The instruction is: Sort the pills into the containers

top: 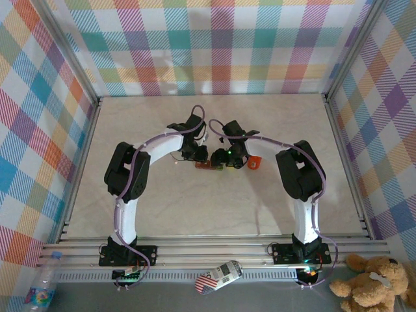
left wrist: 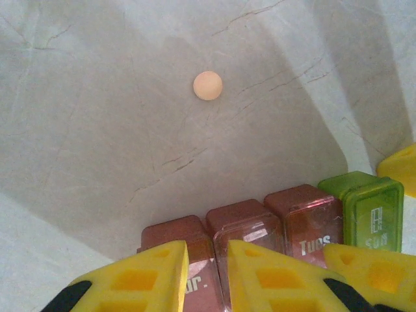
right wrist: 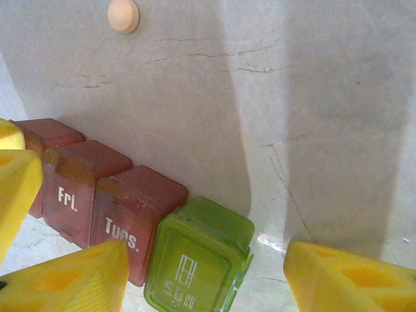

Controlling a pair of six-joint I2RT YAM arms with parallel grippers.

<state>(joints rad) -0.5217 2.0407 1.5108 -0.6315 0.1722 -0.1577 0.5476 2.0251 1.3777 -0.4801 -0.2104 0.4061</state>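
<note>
light: bright, diffuse | shadows: soft, broad on table (left wrist: pixel 97 130) | glare: containers (left wrist: pixel 260 224) lids | focus: near edges soft

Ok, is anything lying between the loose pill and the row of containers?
No. Both wrist views show only bare marbled tabletop between the pill and the containers.

Bare tabletop (top: pixel 162 214) leaves wide room across the lower, upper and outer parts of the top view, but at centre the left arm (top: pixel 153 146) and right arm (top: pixel 270 153) crowd over the containers (top: pixel 207 165), with an orange bottle (top: pixel 254 162) just to their right and one pill (left wrist: pixel 208 86) lying clear above them.
</note>
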